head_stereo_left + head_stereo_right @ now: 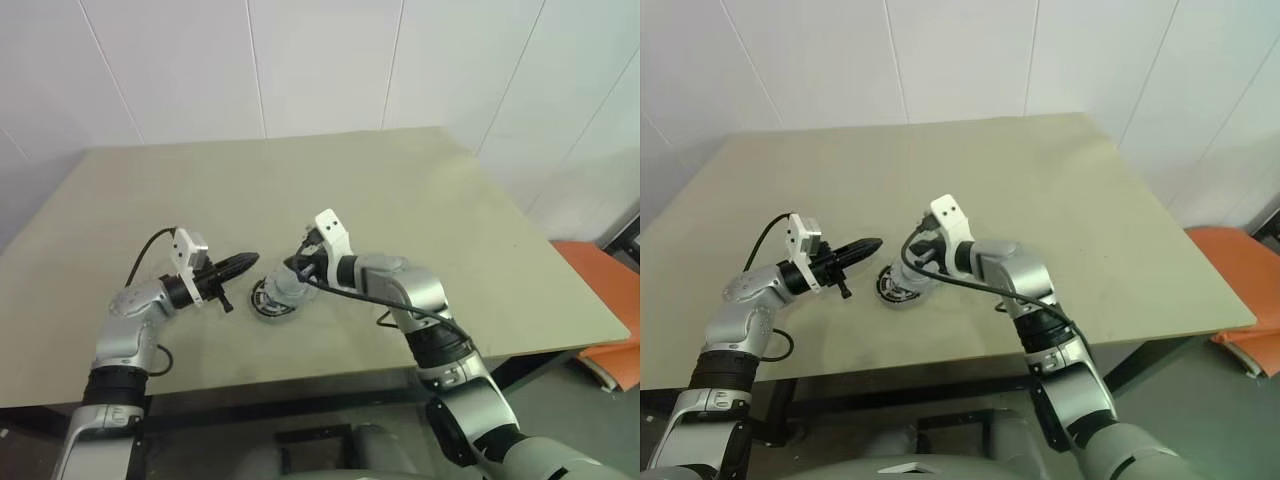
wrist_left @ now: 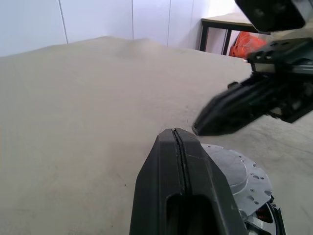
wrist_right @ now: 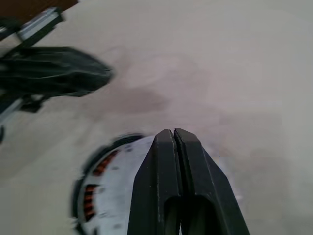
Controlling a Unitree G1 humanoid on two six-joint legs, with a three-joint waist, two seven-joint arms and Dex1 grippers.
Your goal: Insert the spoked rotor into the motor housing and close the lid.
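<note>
From the head camera, the table point(image 1: 420, 210) carried the motor housing point(image 1: 277, 296) near its front edge, a little left of the middle. The left gripper point(image 1: 243, 263) lay just to the left of the housing, its fingers pressed together with nothing between them, pointing right toward it. The right gripper point(image 1: 298, 270) stood over the housing's far right side, clenched as well and tilted down to the left; whether it touched the case could not be told. Beyond the table's right edge an orange object point(image 1: 605, 300) lay on the floor.

In the left wrist view, the left gripper's fingers point(image 2: 181, 196) met along one thin seam. Past them sat the silvery-grey housing point(image 2: 239, 176), and the right gripper point(image 2: 230, 115) hung over it, tips closed.

In the right wrist view, the right gripper's fingers point(image 3: 178, 186) were shut above the housing point(image 3: 117, 196). The spoked rotor point(image 3: 95, 181) showed as copper windings through openings near the case's rim, so it sat inside. The left gripper point(image 3: 73, 76) lay beyond.
</note>
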